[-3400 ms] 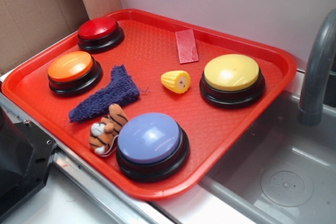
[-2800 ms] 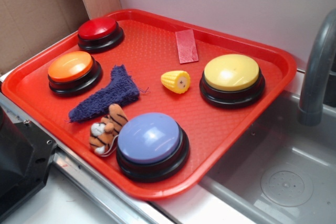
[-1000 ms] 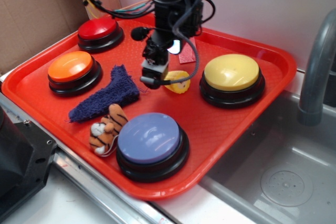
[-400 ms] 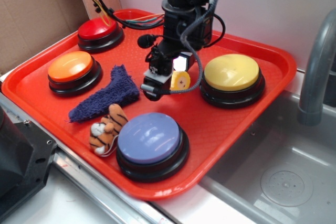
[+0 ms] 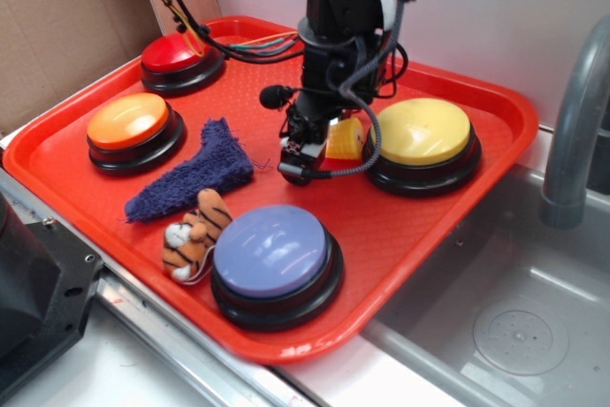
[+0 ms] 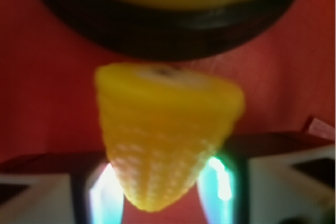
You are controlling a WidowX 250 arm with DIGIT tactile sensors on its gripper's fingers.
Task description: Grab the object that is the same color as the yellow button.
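End effector [image 5: 329, 145] gripping corn piece [image 5: 345, 138], beside yellow button [image 5: 422, 132]

A red tray [image 5: 477, 169] carries red [image 5: 176, 54], orange [image 5: 129, 121], yellow [image 5: 424, 132] and lavender buttons [image 5: 272, 252], a blue cloth [image 5: 195, 173] and tiger plush [image 5: 193, 232].

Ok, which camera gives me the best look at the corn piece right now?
The wrist view: the corn piece fills the frame, narrow end between the pincer fingers, though slightly blurred. In the exterior view the corn piece is small and half hidden by the arm, beside the yellow button.
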